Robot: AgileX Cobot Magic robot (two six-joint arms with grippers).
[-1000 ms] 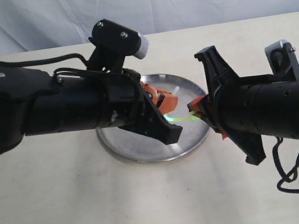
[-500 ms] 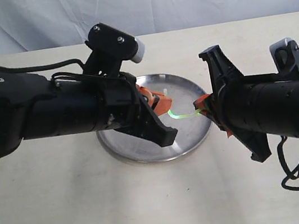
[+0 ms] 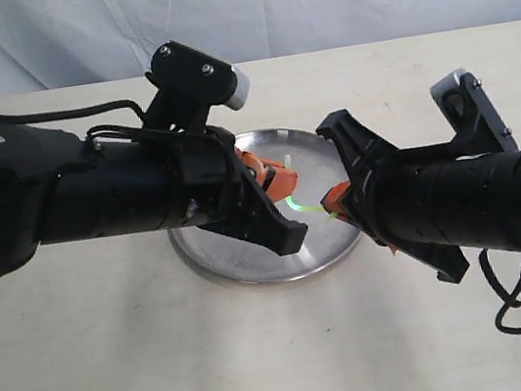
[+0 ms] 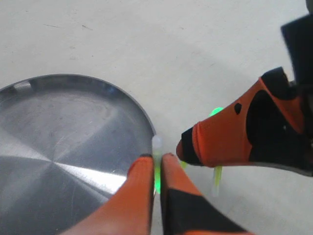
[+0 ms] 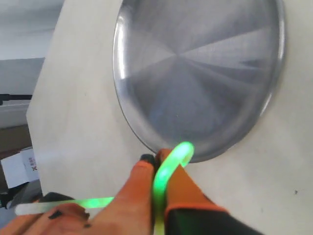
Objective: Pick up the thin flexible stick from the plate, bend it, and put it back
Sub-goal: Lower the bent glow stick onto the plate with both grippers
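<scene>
Orange fingertips of both grippers are meeting over the plate (image 3: 241, 258) in the exterior view. The left gripper (image 3: 278, 181) is pinching one end of the thin flexible stick (image 3: 308, 209), and the right gripper (image 3: 336, 197) is pinching the other end. The green stick is running between the two pairs of fingertips in a bent line, and it is hanging above the steel dish, not lying in it. The dish is resting on a pale table (image 3: 121, 376).

In the left wrist view, the left fingers (image 4: 142, 181) are pressing together on the stick (image 4: 157, 147), and its pale tip is sticking out just past them. The right gripper's orange finger (image 4: 220, 142) is hanging just beside these fingertips. The plate (image 4: 63, 132) is lying under and beyond them.

In the right wrist view, the right fingers (image 5: 139, 183) are squeezing the stick (image 5: 168, 166). It is curving like a hook just past the fingertips, over the rim of the plate (image 5: 195, 73). A second glowing part is going sideways behind the fingers.
</scene>
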